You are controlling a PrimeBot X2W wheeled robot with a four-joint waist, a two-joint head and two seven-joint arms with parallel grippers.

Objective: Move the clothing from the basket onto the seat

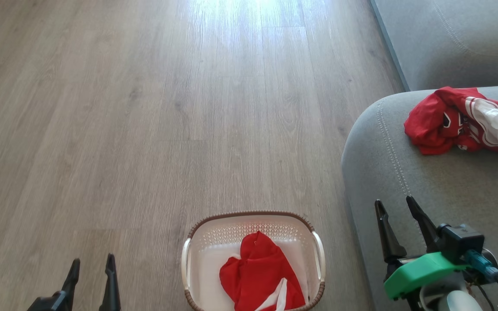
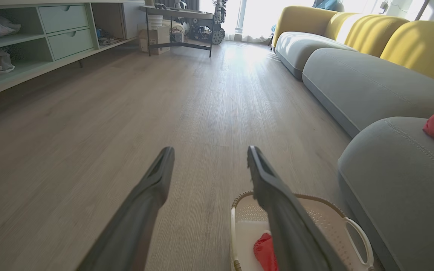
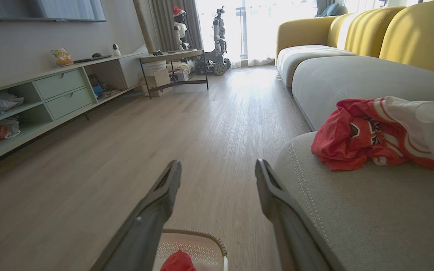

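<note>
Sitting on wood floor [image 1: 145, 129], basket [image 1: 231, 235] just beside seat [image 1: 426, 194] at its rounded corner; red garment [image 1: 260, 276] with white strip crumpled inside. On seat lies second red garment [image 1: 452, 121], white sleeve, dark lettering, well apart from basket. Further grey cushion [image 1: 448, 39] beyond; yellow backrests [image 3: 409, 34], green shelf unit [image 3: 62, 90], small table [image 3: 175, 56] far off. Left hand [image 1: 93, 259] spread wide, empty, over floor left of basket. Right hand [image 1: 394, 201] spread wide, empty, above seat edge, seemingly clear of fabric.
</note>
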